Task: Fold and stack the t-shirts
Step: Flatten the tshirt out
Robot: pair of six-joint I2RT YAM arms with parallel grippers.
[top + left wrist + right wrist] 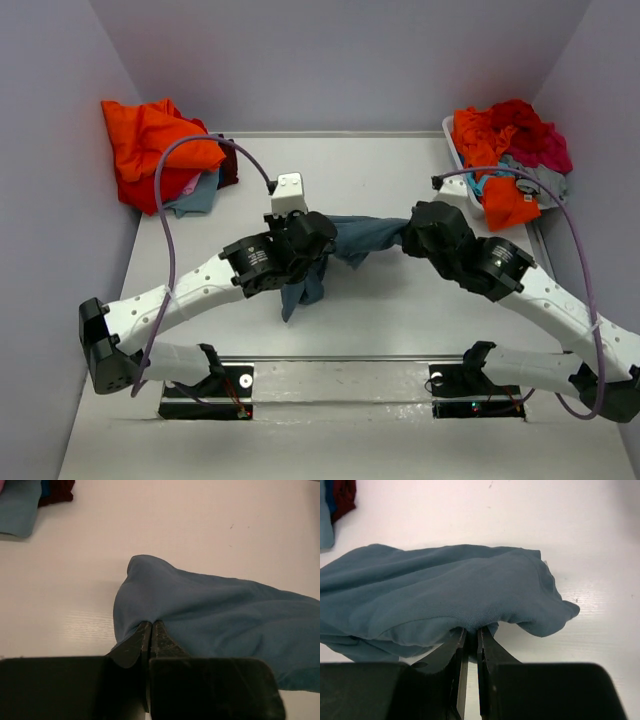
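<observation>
Left wrist: slate-blue t-shirt (215,610) edge off-frame

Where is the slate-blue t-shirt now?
The slate-blue t-shirt is over the middle of the table in the top view, stretched between the left gripper and the right gripper, both shut on it; one end droops by the left one.

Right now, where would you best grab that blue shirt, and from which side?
I'd pinch the slate-blue t-shirt at its two outer edges, one from each side, as both jaws do: the cloth spans between them, its loose tail hanging at the left.
</observation>
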